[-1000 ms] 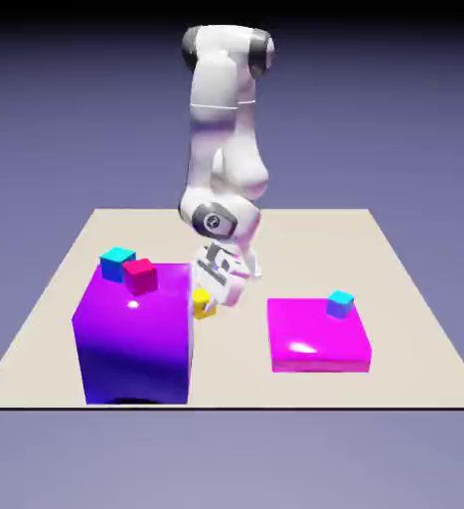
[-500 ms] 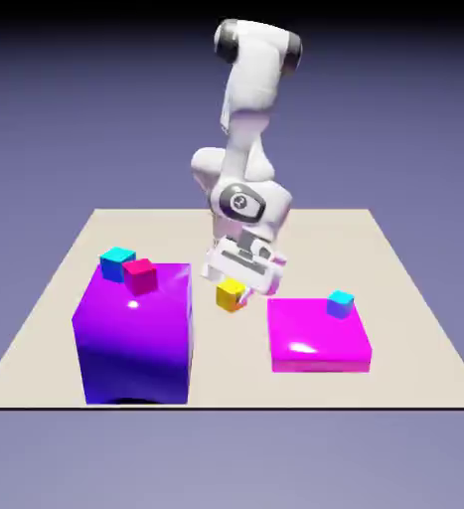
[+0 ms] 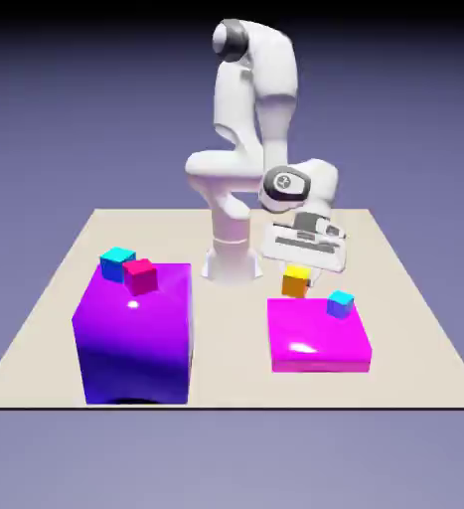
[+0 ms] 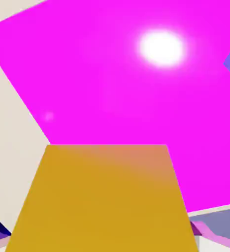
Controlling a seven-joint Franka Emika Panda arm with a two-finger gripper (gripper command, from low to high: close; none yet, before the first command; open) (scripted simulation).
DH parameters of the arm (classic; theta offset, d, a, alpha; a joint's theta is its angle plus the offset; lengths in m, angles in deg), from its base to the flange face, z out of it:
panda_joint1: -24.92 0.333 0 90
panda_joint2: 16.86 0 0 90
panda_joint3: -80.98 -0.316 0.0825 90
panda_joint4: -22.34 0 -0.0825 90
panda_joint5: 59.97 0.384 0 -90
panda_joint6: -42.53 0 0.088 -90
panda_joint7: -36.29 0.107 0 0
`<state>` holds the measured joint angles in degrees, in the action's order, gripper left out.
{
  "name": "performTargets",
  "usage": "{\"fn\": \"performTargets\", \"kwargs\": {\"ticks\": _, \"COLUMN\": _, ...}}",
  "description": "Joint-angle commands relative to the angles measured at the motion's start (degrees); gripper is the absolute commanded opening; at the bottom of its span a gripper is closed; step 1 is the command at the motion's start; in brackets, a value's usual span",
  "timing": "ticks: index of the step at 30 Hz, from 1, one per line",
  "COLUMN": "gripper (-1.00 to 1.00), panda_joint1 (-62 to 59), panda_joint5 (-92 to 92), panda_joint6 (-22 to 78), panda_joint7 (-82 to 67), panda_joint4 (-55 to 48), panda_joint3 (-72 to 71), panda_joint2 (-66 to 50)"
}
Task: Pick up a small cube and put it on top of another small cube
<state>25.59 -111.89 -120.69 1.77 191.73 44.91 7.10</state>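
Note:
My gripper (image 3: pixel 296 274) is shut on the small yellow-orange cube (image 3: pixel 296 283) and holds it in the air just above the far left edge of the flat magenta slab (image 3: pixel 315 343). The other small cube (image 3: pixel 341 303), cyan on top with blue sides, rests on the slab's far right part, a short way to the exterior view's right of the held cube and lower. In the hand view the yellow cube (image 4: pixel 107 197) fills the bottom and hides the fingertips, with the magenta slab (image 4: pixel 126 83) spread beyond it.
A big purple block (image 3: pixel 134 333) stands at the exterior view's left, with a tiny crimson cube (image 3: pixel 140 274) on its far edge and a second cyan-topped cube (image 3: pixel 117 261) just behind. The robot's base (image 3: pixel 228 260) stands behind the slab's left side.
The arm has swung to the exterior view's right, carrying the yellow cube up from beside the purple block to above the magenta slab's far left edge. The jaws stayed closed on it.

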Motion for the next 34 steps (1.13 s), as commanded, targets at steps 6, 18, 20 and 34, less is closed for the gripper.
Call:
{"fn": "performTargets", "kwargs": {"ticks": 6, "gripper": -1.00, "panda_joint1": 12.46, "panda_joint5": 14.26, "panda_joint6": 0.67, "panda_joint7": -13.56, "panda_joint4": -1.27, "panda_joint3": 1.63, "panda_joint2": 1.97}}
{"fn": "performTargets", "kwargs": {"ticks": 18, "gripper": -1.00, "panda_joint1": -3.39, "panda_joint5": 16.09, "panda_joint6": -6.00, "panda_joint7": -14.22, "panda_joint4": -2.67, "panda_joint3": -15.14, "panda_joint2": 1.64}}
{"fn": "performTargets", "kwargs": {"ticks": 20, "gripper": -1.00, "panda_joint1": -7.54, "panda_joint5": 15.78, "panda_joint6": -7.52, "panda_joint7": -13.68, "panda_joint4": -2.92, "panda_joint3": -18.95, "panda_joint2": 1.47}}
{"fn": "performTargets", "kwargs": {"ticks": 34, "gripper": 1.00, "panda_joint1": -31.16, "panda_joint5": 14.02, "panda_joint6": -16.16, "panda_joint7": -10.64, "panda_joint4": -4.34, "panda_joint3": -40.62, "panda_joint2": 0.48}}
